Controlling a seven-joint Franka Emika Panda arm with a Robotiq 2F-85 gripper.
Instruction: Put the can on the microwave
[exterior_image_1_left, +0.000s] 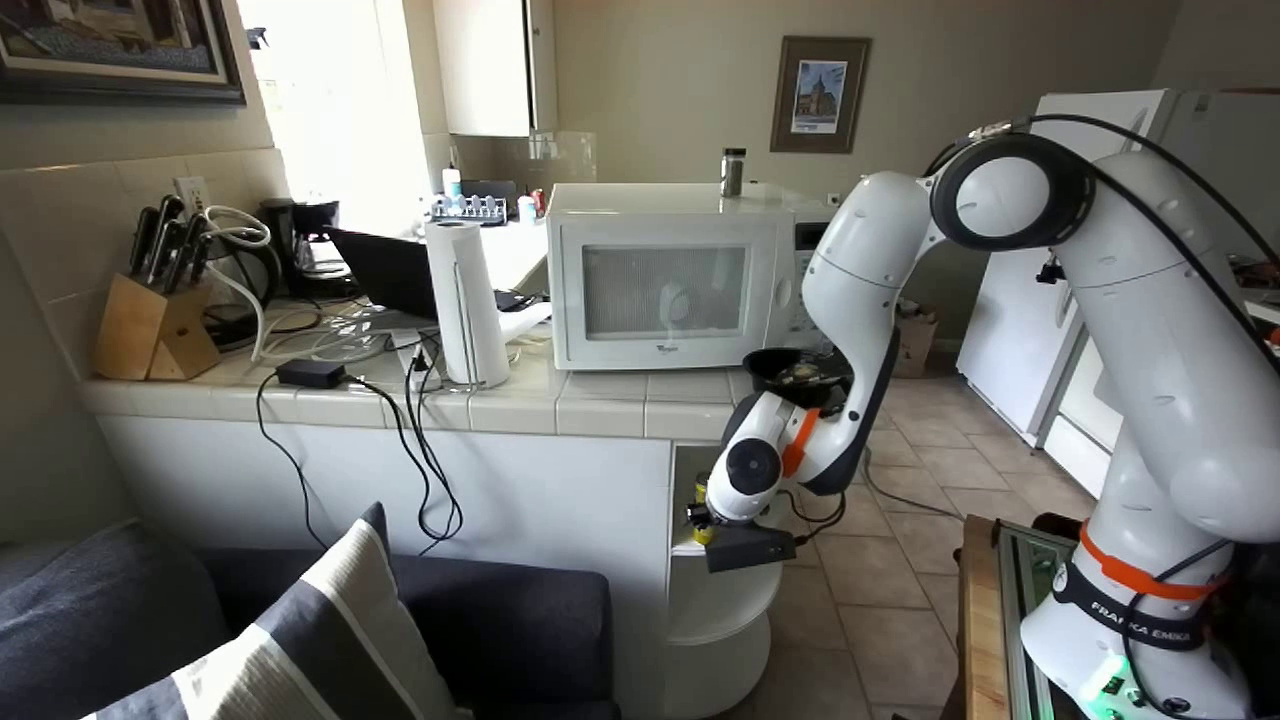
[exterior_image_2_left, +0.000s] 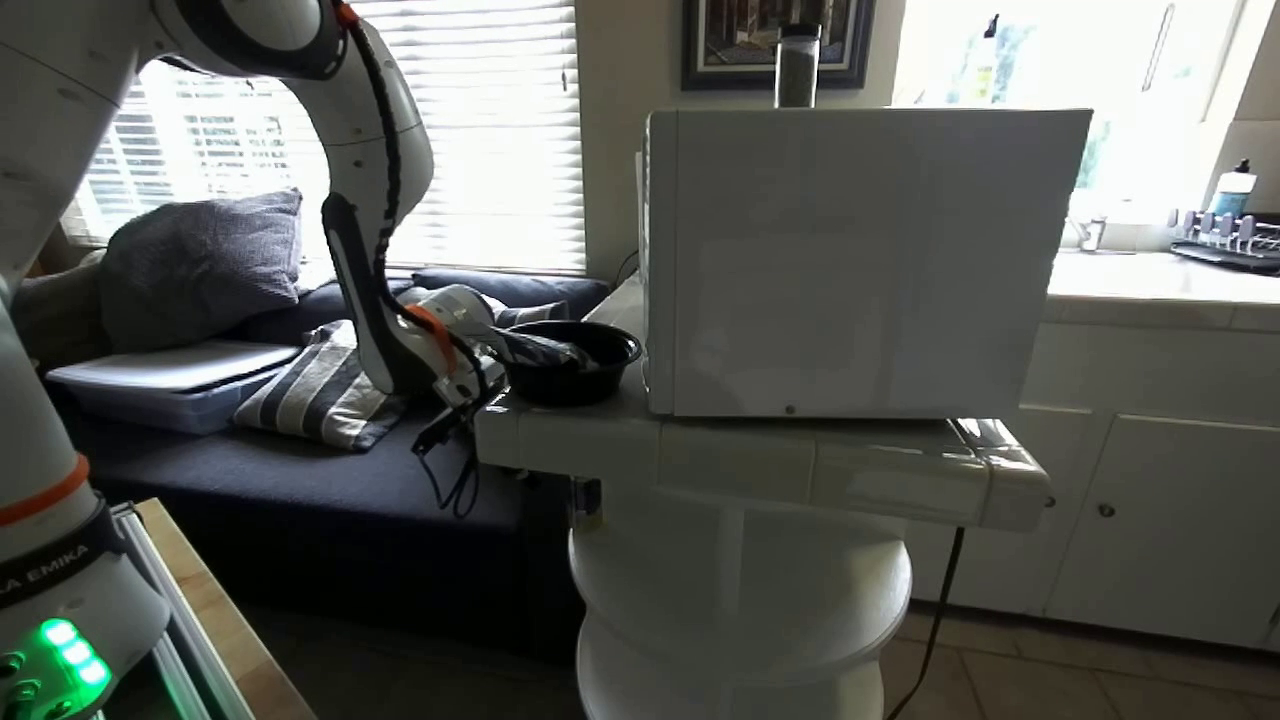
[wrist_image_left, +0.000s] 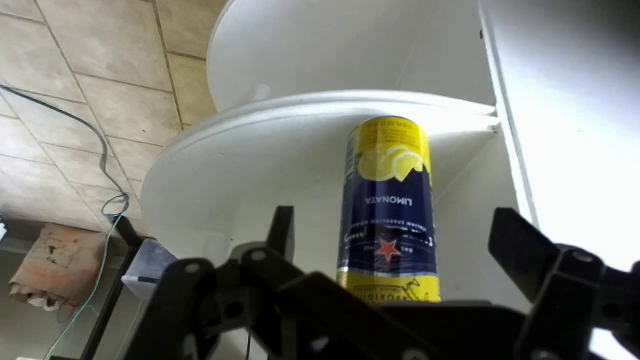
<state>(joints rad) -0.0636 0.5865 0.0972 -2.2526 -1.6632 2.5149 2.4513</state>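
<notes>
The can (wrist_image_left: 389, 215), yellow at both ends with a dark blue middle, stands on a white curved corner shelf (wrist_image_left: 225, 165) under the counter. The wrist picture is upside down. My gripper (wrist_image_left: 395, 240) is open, with one finger on each side of the can and a gap to both. In an exterior view the can (exterior_image_1_left: 702, 488) shows as a thin yellow strip behind the gripper (exterior_image_1_left: 700, 516). The white microwave (exterior_image_1_left: 665, 290) stands on the counter; its side shows in an exterior view (exterior_image_2_left: 860, 260). The can's top end is hidden by the gripper in the wrist view.
A dark-lidded jar (exterior_image_1_left: 733, 172) stands on the microwave. A black bowl (exterior_image_2_left: 570, 375) sits at the counter's edge beside my forearm. The tiled counter edge (exterior_image_1_left: 600, 416) overhangs the shelf. A paper towel roll (exterior_image_1_left: 465, 305) and cables stand left of the microwave.
</notes>
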